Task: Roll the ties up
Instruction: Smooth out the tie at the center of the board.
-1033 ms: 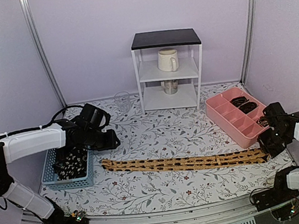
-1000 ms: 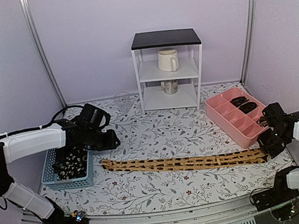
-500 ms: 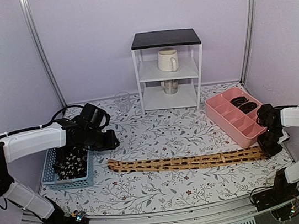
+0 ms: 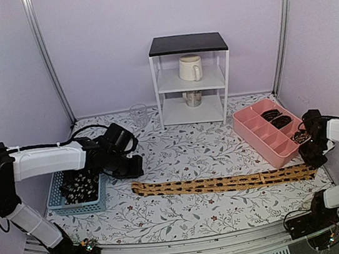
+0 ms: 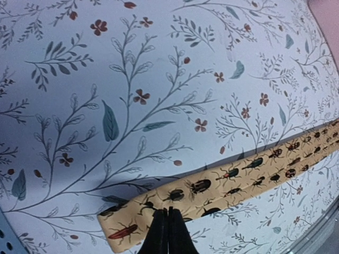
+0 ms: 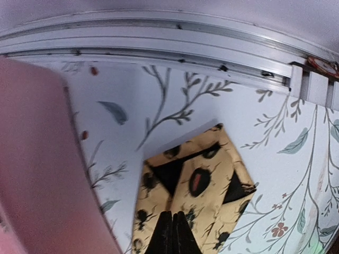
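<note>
The tan-orange tie (image 4: 222, 184) with dark markings lies flat across the front of the table, narrow end left, wide end right. My left gripper (image 4: 136, 167) is above the narrow end. In the left wrist view it (image 5: 168, 211) is shut, with its tips at the near edge of the tie (image 5: 238, 177). My right gripper (image 4: 310, 159) is at the wide end. In the right wrist view it (image 6: 173, 214) is shut on the pointed end of the tie (image 6: 201, 180). Black speckled ties (image 4: 79, 184) lie in the blue basket (image 4: 55, 192).
The pink divided tray (image 4: 246, 130) at the right holds rolled dark ties (image 4: 273, 114) and stands just left of my right gripper (image 6: 37, 159). A white shelf unit (image 4: 193, 92) with a mug (image 4: 190, 68) stands at the back, a clear glass (image 4: 139, 114) left of it.
The tan tie has slid to the right along the table with my right gripper. My left gripper has moved right and down from beside the basket to the tie's narrow end.
</note>
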Robot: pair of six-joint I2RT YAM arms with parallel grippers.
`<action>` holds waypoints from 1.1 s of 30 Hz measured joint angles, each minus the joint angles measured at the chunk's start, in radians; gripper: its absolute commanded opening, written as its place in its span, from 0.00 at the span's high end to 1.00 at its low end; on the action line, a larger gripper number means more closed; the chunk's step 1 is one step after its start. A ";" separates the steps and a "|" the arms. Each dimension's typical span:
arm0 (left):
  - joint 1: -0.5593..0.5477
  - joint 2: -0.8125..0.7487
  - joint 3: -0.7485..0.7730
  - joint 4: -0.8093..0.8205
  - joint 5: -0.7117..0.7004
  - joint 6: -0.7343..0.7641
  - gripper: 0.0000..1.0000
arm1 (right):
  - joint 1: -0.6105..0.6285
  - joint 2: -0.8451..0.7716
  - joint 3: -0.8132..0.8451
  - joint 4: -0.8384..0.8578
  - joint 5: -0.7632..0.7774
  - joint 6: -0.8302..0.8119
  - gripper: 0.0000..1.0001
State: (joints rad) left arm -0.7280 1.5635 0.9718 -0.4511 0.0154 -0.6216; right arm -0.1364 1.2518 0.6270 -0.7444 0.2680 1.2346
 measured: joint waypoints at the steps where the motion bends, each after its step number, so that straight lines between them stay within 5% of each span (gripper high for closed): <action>1: -0.010 0.002 0.000 0.003 0.005 0.000 1.00 | 0.001 -0.040 0.003 0.002 -0.020 -0.024 1.00; 9: -0.024 0.041 -0.014 0.018 0.021 -0.010 1.00 | 0.071 -0.349 0.024 0.050 -0.211 -0.193 1.00; 15: -0.024 0.081 -0.042 0.013 0.000 -0.019 1.00 | 0.262 -0.454 -0.004 0.191 -0.367 -0.257 1.00; 25: -0.025 0.091 -0.094 0.011 -0.012 -0.060 1.00 | 0.701 -0.184 -0.008 0.410 -0.367 -0.232 1.00; 33: -0.029 0.074 -0.101 -0.005 -0.047 -0.078 0.98 | 0.869 0.131 0.063 0.553 -0.396 -0.233 1.00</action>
State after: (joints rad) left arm -0.7567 1.6371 0.8707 -0.4561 -0.0315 -0.6998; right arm 0.7322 1.3827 0.6899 -0.1913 -0.1276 1.0016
